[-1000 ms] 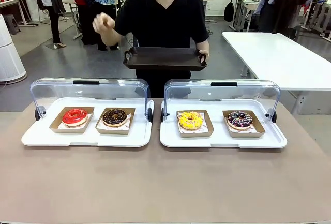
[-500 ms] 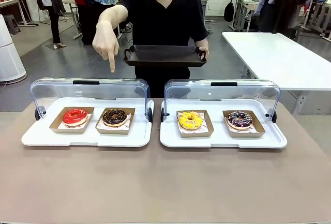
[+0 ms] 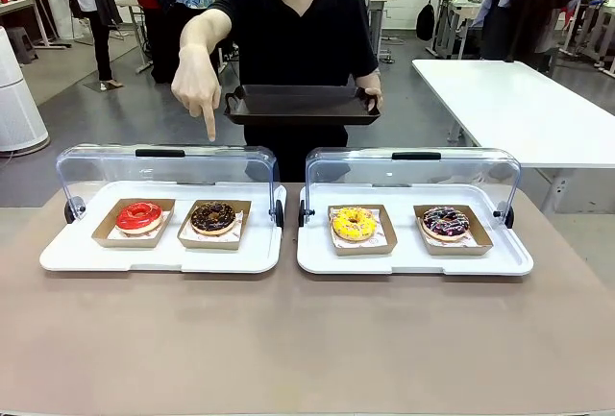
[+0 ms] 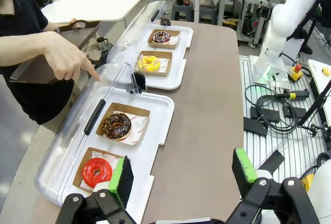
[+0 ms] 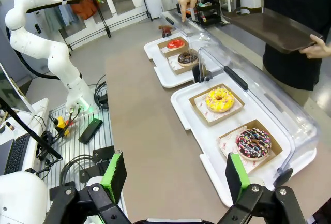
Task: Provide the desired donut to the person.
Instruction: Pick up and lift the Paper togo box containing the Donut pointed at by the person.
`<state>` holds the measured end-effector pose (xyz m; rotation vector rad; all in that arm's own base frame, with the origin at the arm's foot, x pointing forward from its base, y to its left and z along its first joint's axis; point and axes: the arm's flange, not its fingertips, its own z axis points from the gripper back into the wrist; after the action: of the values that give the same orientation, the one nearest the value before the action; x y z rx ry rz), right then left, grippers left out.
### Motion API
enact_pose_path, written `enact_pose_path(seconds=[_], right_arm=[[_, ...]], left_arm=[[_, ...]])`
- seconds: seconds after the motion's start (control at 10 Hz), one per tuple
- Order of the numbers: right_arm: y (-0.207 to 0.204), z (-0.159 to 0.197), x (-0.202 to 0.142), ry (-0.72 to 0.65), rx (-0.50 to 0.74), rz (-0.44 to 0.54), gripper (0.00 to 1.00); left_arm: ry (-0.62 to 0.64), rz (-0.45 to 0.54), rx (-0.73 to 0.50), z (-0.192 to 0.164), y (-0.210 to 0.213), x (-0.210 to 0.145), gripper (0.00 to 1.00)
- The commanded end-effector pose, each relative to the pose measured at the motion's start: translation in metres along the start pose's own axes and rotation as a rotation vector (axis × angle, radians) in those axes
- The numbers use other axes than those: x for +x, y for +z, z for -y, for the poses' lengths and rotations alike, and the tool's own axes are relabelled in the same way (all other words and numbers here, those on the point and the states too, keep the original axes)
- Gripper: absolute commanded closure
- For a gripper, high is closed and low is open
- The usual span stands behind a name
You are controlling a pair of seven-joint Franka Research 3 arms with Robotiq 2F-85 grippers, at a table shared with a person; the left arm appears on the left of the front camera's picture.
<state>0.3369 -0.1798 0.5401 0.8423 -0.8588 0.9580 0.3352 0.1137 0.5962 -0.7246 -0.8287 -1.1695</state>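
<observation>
Barely begun: the person's hand (image 3: 195,80) points toward the chocolate donut (image 3: 213,216), which sits untouched in the left display tray (image 3: 58,257), while the left end effector (image 4: 182,175) and right end effector (image 5: 176,175) hang wide, empty

Front view: faced across the brown tabletop (image 3: 307,339) from the robot's side, toward the person in a black T-shirt (image 3: 298,32).
Left wrist view: looked down lengthwise from one end, above the left gripper (image 4: 182,167).
Right wrist view: looked down from the opposite end, above the right gripper (image 5: 175,168).
Shared: white clear-lidded left tray (image 3: 159,258), its right twin (image 3: 413,264), the person's pointing hand (image 3: 197,80).
</observation>
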Motion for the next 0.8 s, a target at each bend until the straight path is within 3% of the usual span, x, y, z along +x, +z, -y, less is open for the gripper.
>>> enact_pose_path(seconds=[0.0,0.3,0.5,0.7], right_arm=[[0.000,0.000,0.000,-0.004,0.008,0.012,0.00],[0.000,0.000,0.000,-0.004,0.008,0.012,0.00],[0.000,0.000,0.000,-0.004,0.008,0.012,0.00],[0.000,0.000,0.000,-0.004,0.008,0.012,0.00]], left_arm=[[-0.006,0.003,-0.002,0.001,0.001,0.000,0.00],[0.000,0.000,0.000,0.000,0.000,0.000,0.00],[-0.162,-0.212,-0.092,0.009,-0.035,0.061,0.00],[-0.300,-0.533,-0.124,0.007,-0.112,0.078,0.00]])
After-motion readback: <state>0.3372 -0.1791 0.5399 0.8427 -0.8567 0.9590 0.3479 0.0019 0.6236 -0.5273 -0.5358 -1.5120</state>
